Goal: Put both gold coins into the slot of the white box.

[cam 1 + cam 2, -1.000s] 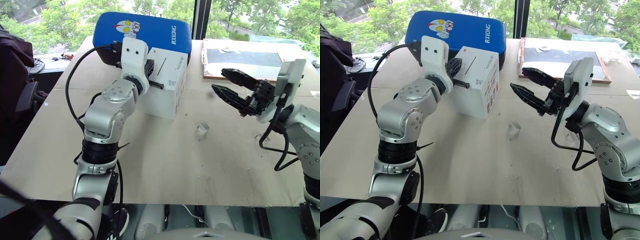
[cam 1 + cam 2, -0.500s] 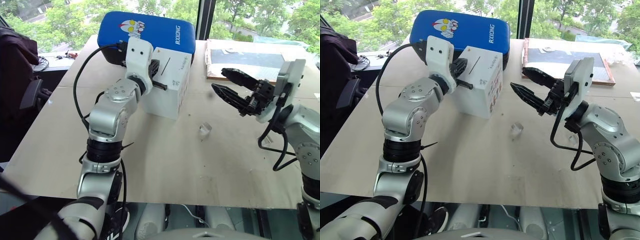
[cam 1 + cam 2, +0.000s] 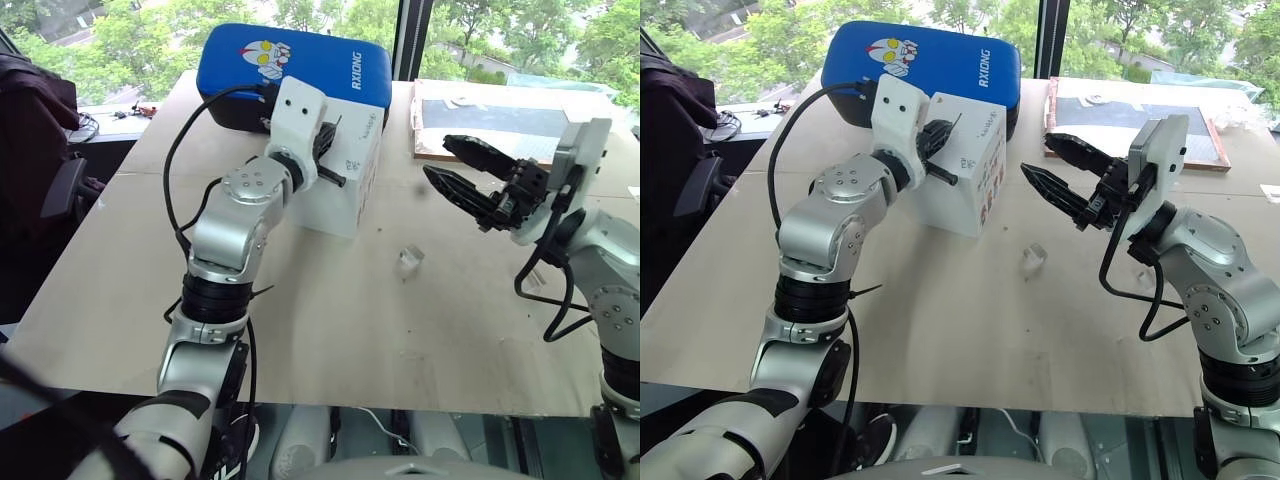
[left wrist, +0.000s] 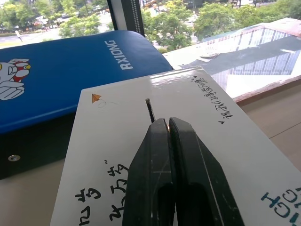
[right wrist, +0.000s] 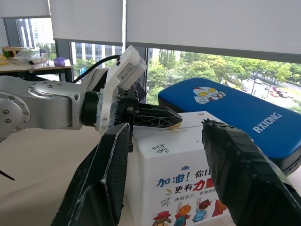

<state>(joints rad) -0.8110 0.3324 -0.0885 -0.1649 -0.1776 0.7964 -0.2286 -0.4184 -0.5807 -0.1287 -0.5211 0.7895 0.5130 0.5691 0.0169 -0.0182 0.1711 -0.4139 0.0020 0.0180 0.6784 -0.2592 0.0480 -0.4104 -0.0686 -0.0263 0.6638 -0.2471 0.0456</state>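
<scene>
Since a second ago my left gripper (image 4: 168,123) has slid sideways across the top of the white box (image 3: 352,165), toward the right arm, and the wrist has rolled a little. Its two black fingers are pressed together, and a speck of gold shows right at the tips — I take that for one of the gold coins (image 4: 168,125), pinched edge-on, though it is too small to be sure.

Just ahead of the tips lies the slot (image 4: 149,110), a thin dark slit running straight away from the gripper, so its long axis lines up almost with the fingers' own. The slit's near end sits a touch to one side of the tips; that small offset is what the next move turns on, I judge.

Further out, the blue padded case (image 3: 290,62) lies behind the box. My right gripper (image 3: 451,167) hangs well apart over the table (image 3: 330,320), its fingers spread and empty. A small clear plastic block (image 3: 408,262) lies below it. I cannot find the second coin.
</scene>
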